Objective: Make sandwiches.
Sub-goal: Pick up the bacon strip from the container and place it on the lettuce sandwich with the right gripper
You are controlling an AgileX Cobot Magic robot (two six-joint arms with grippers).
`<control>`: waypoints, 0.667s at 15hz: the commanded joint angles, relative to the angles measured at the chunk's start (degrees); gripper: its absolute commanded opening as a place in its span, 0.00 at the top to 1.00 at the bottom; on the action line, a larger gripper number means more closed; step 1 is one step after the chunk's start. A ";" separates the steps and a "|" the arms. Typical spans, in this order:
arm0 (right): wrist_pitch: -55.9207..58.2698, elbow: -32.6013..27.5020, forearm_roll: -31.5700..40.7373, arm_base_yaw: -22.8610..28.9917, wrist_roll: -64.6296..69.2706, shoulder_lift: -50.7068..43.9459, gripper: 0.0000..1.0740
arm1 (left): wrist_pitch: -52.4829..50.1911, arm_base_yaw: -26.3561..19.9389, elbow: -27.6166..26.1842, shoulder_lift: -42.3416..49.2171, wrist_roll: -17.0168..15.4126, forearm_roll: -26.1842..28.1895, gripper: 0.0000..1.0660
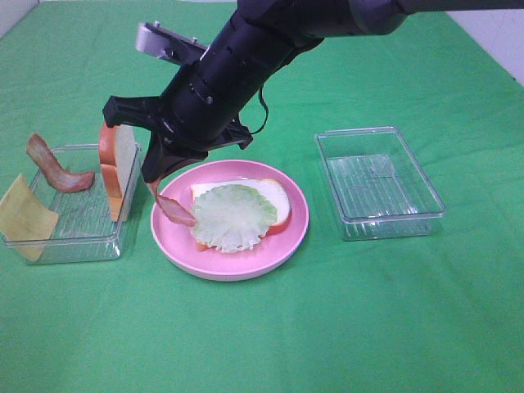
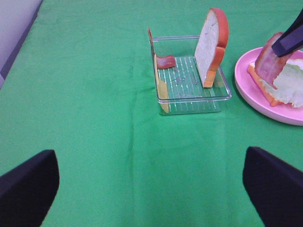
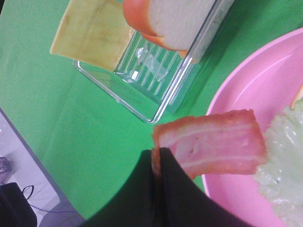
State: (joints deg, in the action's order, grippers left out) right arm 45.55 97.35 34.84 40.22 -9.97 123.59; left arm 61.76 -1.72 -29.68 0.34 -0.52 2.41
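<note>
On the pink plate [image 1: 282,246] lies a white bread slice [image 1: 274,196] with a pale green lettuce leaf [image 1: 233,217] on top. My right gripper [image 1: 152,182] reaches across to the plate's left rim, shut on one end of a reddish bacon strip [image 1: 175,210] whose free end hangs over the plate beside the lettuce. The right wrist view shows the black fingertips [image 3: 158,158] pinching the bacon [image 3: 213,146]. My left gripper [image 2: 151,189] hovers over bare cloth with its fingers [image 2: 28,184] far apart and nothing between them; it is outside the exterior view.
A clear tray [image 1: 82,237] left of the plate holds an upright bread slice [image 1: 119,168], another bacon strip [image 1: 57,170] and a yellow cheese square [image 1: 24,214] leaning on its rim. A second clear tray [image 1: 377,184] stands empty to the right. Green cloth covers the table.
</note>
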 commanded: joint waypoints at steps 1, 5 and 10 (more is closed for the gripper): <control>-0.80 0.06 -1.38 -0.23 -2.35 1.15 1.00 | -0.11 0.06 0.17 0.69 0.00 0.40 0.04; -0.57 0.06 -15.01 -0.34 0.74 1.15 1.00 | -0.11 0.06 0.17 0.69 0.00 0.40 0.04; 0.63 0.06 -32.83 -0.34 9.97 1.15 1.00 | -0.11 0.06 0.17 0.69 0.00 0.40 0.04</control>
State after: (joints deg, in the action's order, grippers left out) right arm 45.72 97.35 3.55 40.16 -1.20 124.79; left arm 61.76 -1.72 -29.68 0.34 -0.52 2.41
